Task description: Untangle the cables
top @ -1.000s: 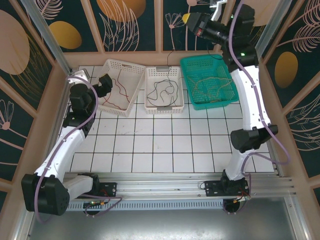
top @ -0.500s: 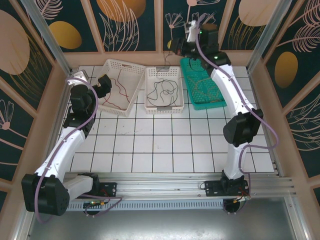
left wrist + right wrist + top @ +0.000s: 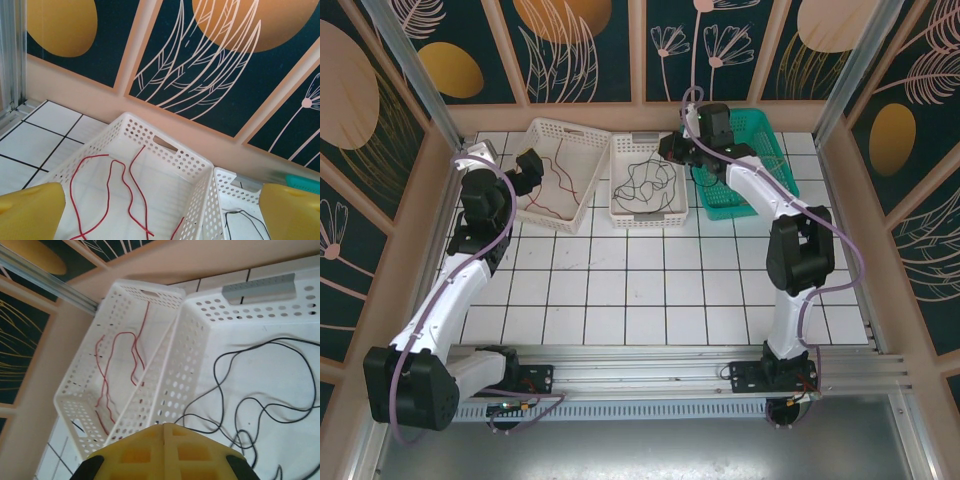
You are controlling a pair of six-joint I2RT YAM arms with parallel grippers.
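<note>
Top cam: you see the red cable [image 3: 558, 180] lying in the left white basket [image 3: 570, 125] and the black cable [image 3: 645, 180] in the middle basket [image 3: 645, 218], w/ the right gripper [image 3: 670, 148] above that basket's far right corner, beside the teal basket [image 3: 765, 185]. Left wrist cam: the left gripper [image 3: 160, 205] has its jaws wide apart, nothing between them — the red cable lies below. Right wrist cam: the right fingers [image 3: 165, 455] are pressed together, holding the black cable, above the middle basket.
</note>
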